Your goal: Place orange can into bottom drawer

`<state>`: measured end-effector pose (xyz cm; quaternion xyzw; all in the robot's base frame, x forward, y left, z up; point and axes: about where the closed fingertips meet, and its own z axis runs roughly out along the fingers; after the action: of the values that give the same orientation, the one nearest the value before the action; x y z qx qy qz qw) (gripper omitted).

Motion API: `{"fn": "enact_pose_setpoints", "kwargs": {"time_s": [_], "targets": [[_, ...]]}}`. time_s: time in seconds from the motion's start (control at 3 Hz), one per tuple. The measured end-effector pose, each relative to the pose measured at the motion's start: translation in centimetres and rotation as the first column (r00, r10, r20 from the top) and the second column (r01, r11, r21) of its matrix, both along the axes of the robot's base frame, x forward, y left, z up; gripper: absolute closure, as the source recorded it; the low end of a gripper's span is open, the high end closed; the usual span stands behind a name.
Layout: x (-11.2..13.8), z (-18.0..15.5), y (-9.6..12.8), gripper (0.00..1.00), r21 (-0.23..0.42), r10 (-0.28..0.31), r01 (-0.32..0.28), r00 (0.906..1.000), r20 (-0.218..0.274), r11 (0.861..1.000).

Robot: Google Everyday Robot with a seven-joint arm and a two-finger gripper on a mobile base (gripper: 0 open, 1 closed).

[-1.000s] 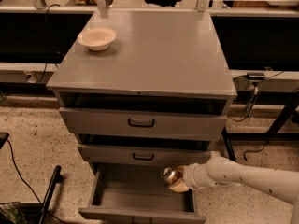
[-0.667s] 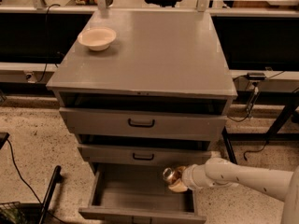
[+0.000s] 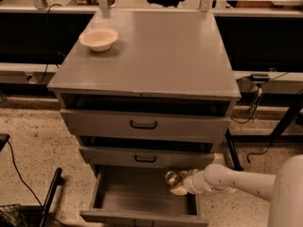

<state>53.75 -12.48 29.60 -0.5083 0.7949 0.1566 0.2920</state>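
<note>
our pincer (image 3: 180,187) pinches the orange can (image 3: 172,178) over the right side of the open bottom drawer (image 3: 132,195); dropped from here, we judge it may roll, or clip the middle drawer (image 3: 142,156) just above.

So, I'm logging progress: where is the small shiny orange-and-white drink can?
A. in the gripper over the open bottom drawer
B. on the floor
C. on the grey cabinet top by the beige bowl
A: the gripper holds the orange-and-white drink can over the right side of the open grey bottom drawer.
</note>
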Motion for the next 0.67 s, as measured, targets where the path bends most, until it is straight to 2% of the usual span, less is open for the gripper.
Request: {"fn": "enact_pose_setpoints", "kwargs": {"time_s": [0.33, 0.67], "targets": [[-0.5, -3.2, 0.1, 1.0, -0.026, 0.041, -0.043, 0.9981, -0.045, 0.999], [-0.5, -4.9, 0.1, 1.0, -0.035, 0.08, -0.083, 0.994, -0.075, 0.996]]}}
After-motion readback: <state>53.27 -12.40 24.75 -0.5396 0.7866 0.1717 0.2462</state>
